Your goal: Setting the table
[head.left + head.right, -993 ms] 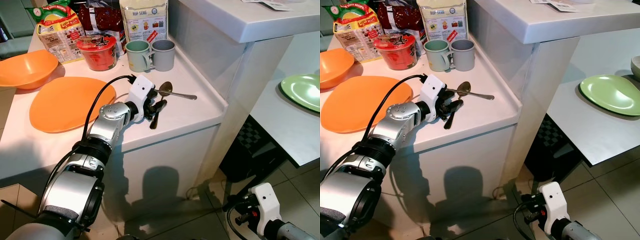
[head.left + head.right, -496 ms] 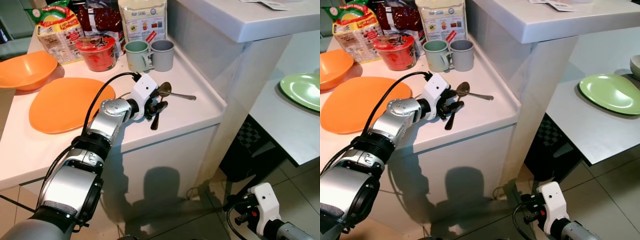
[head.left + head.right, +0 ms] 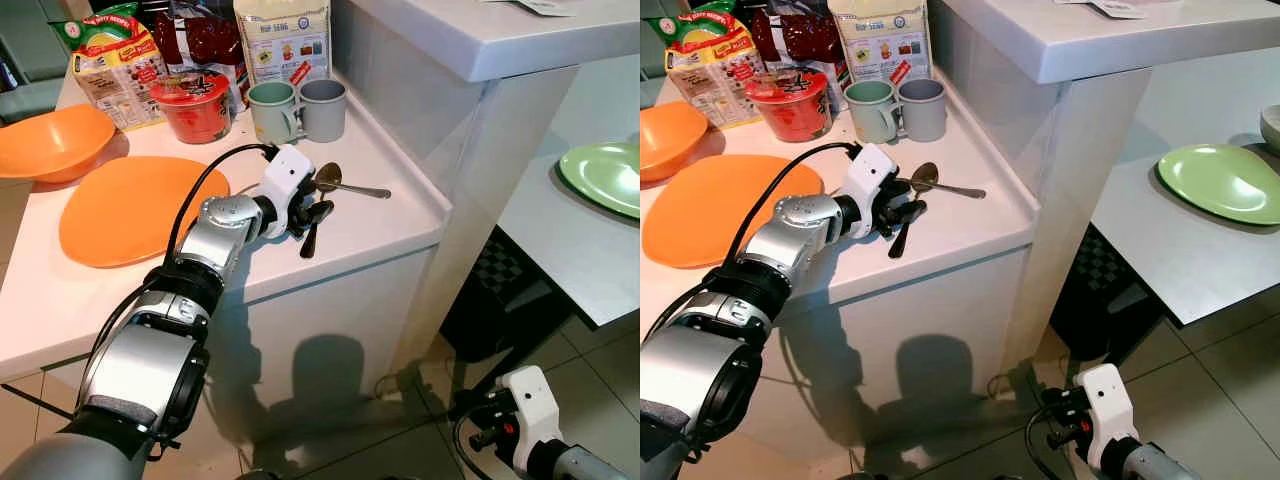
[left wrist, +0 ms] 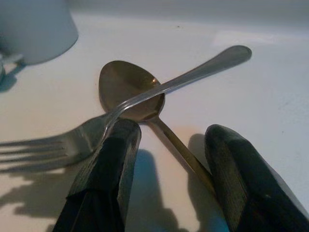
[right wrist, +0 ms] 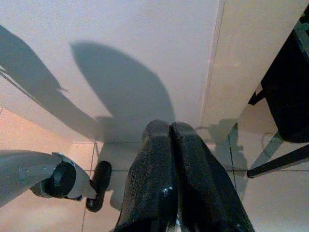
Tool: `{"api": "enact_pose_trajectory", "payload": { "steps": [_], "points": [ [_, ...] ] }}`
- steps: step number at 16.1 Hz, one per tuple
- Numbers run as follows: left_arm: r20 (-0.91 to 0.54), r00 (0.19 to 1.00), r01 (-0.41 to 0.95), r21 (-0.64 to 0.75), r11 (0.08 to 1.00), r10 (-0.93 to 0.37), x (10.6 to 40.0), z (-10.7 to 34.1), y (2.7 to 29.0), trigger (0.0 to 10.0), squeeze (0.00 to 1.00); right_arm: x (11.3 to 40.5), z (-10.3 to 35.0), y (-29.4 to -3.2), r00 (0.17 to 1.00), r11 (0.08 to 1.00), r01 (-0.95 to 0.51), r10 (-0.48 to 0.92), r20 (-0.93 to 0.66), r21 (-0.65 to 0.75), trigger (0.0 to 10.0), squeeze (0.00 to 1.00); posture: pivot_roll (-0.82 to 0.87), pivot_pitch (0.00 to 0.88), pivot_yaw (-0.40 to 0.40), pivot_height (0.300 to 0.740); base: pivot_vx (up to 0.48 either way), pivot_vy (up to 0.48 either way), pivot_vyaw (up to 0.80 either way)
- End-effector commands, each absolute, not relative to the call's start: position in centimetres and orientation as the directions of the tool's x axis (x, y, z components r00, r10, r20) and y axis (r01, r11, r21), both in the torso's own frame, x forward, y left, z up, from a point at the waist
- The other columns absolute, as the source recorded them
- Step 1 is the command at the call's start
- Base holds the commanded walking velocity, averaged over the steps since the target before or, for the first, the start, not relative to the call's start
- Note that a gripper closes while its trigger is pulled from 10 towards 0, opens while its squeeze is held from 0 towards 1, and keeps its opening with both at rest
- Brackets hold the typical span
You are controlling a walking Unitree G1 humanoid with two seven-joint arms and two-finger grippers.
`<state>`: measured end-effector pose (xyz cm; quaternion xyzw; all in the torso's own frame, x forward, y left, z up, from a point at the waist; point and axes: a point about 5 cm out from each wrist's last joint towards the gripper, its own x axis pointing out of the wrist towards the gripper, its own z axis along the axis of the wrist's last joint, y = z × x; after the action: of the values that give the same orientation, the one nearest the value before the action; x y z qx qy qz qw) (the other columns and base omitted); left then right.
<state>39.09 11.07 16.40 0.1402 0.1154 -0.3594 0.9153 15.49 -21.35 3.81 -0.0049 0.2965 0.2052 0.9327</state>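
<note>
Setting the table has barely begun: the spoon (image 4: 130, 92) and fork (image 4: 63, 142) lie crossed on the white desk (image 3: 380, 225), not yet lifted. The left claw (image 4: 169, 159) is spread, straddling the spoon's handle — nothing pinched. The right claw (image 5: 169, 159), pressed together, hangs idle — the green plate (image 3: 1220, 182) waits across the gap.

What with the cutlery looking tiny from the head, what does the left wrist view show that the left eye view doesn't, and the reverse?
Left wrist view: the fork's prongs, its handle lying across the spoon's bowl, and the spoon's handle running between the left claw's two spread fingers.

Left eye view: the orange plate, orange bowl, green mug, green plate on the side table, and the right arm low by the floor.

Both: spoon bowl, left claw, grey mug, white counter.
</note>
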Motion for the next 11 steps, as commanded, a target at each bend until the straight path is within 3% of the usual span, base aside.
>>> {"api": "enact_pose_trajectory", "payload": {
  "steps": [1, 11],
  "points": [
    [-0.434, 0.683, 0.68, 0.086, 0.728, -0.587, 38.1, 12.9, 11.6, 10.0, 0.0, 15.3, 3.9, -21.4, 0.737, 0.917, -0.384, 0.377, -0.561, 0.111, 10.0, 0.0, -0.13, 0.084, 0.05, 0.74, 0.0, 0.0, 0.0],
    [-0.513, 0.64, 0.649, -0.037, 0.76, -0.572, 37.0, 10.5, 11.2, 10.0, 0.0, 15.3, 3.9, -21.7, 0.731, 0.913, -0.397, 0.379, -0.568, 0.098, 10.0, 0.0, -0.14, 0.07, 0.038, 0.74, 0.0, 0.0, 0.0]
  ]
}}
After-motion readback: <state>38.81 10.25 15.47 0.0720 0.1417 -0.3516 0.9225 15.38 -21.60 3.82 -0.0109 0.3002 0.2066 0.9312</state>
